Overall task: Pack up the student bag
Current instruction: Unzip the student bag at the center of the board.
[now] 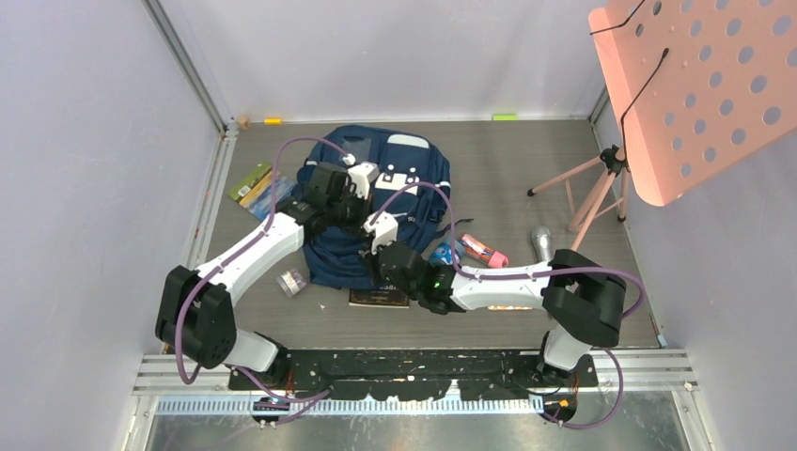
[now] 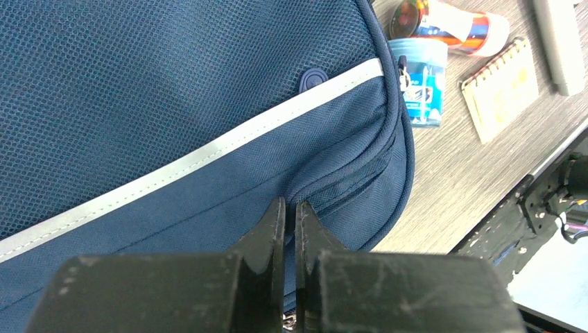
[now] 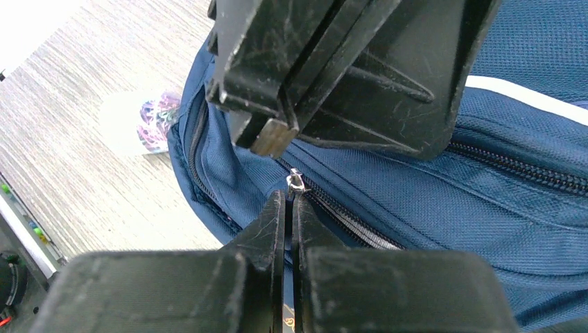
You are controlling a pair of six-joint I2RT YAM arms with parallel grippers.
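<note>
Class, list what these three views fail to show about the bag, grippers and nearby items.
- Inside of the student bag: every view, covered by its own fabric.
- The end of the zip pull that the right gripper pinches: right wrist view, hidden between its closed jaws.
- Title of the dark book: top view, too small, partly under the right arm.

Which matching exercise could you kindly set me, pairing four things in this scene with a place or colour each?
Things:
1. student bag
2. dark book
3. green marker
4. colourful card pack

Places or colours:
A. by the far wall
B. left of the bag
C. navy, with a pale stripe
D. at the bag's near edge

Pairs: 1-C, 2-D, 3-A, 4-B
</note>
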